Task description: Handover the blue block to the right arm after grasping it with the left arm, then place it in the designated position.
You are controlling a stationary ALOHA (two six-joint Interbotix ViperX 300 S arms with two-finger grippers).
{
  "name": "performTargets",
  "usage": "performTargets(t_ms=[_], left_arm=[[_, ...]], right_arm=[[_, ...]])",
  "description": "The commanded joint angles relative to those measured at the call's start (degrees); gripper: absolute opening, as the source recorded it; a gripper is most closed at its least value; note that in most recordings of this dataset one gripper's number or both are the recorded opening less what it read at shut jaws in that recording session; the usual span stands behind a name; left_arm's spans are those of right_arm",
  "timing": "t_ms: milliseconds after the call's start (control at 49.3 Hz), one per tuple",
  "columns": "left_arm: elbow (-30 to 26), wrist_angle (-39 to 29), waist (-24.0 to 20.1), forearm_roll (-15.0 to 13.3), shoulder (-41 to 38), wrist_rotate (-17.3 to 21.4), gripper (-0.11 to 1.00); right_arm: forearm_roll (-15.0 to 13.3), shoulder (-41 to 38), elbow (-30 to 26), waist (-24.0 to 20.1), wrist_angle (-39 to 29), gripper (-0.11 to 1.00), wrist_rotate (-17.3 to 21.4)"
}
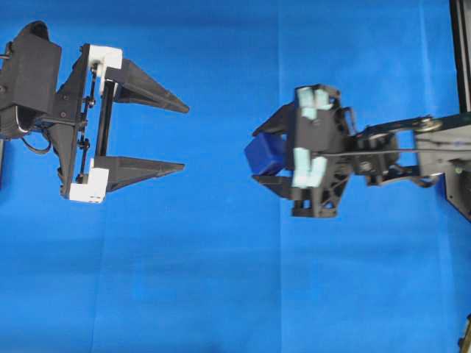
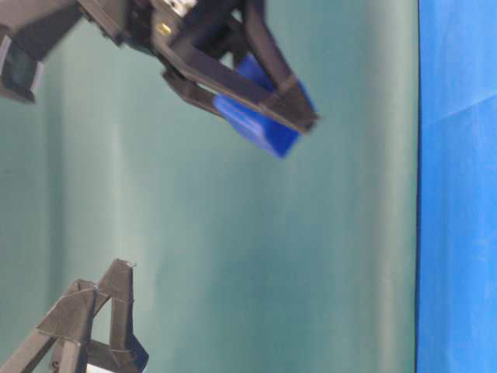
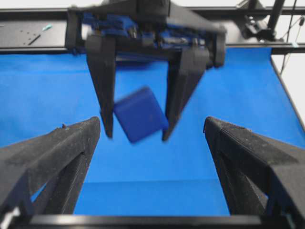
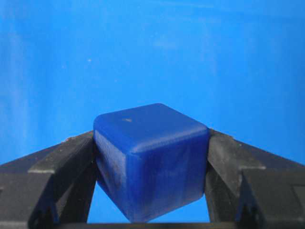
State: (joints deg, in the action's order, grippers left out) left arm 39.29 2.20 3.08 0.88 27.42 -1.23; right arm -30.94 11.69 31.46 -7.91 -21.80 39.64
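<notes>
The blue block [image 1: 265, 154] is a small dark-blue cube held between the fingers of my right gripper [image 1: 263, 154], the black one with the mint-green brackets, above the blue cloth [image 1: 221, 279]. The right wrist view shows the block [image 4: 151, 160] clamped between both fingers. My left gripper [image 1: 184, 138], with white brackets, is open wide and empty at the left, a clear gap from the block. In the left wrist view the block [image 3: 140, 114] hangs in the right gripper's fingers beyond my open left fingers [image 3: 71, 157]. The table-level view shows the block [image 2: 260, 116] held high.
The blue cloth covers the table. A black frame rail [image 3: 38, 43] runs along the far edge, and a dark stand [image 1: 460, 51] sits at the right edge.
</notes>
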Motion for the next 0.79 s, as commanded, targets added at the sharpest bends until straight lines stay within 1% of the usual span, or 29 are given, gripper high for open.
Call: performTargets(t_ms=[0, 243, 466, 588, 770], left_arm=[[-0.97, 0.35, -0.18, -0.09, 1.58, 0.0, 0.93], [-0.88, 0.35, -0.18, -0.09, 1.58, 0.09, 0.93], [-0.88, 0.35, -0.18, 0.0, 1.58, 0.09, 0.93], [-0.79, 0.26, -0.18, -0.09, 1.67, 0.09, 0.93], [-0.7, 0.26, -0.18, 0.0, 1.76, 0.09, 0.93]], right_arm=[[0.0, -1.67, -1.93, 0.35, 2.72, 0.54, 0.97], [0.0, -10.2, -2.81, 2.29, 10.37, 0.54, 4.31], [0.0, -18.19, -5.1, 3.6, 15.12, 0.54, 7.21], [0.09, -22.41, -7.21, 3.69, 16.79, 0.54, 8.26], [0.09, -27.69, -10.11, 3.6, 17.4, 0.54, 10.63]])
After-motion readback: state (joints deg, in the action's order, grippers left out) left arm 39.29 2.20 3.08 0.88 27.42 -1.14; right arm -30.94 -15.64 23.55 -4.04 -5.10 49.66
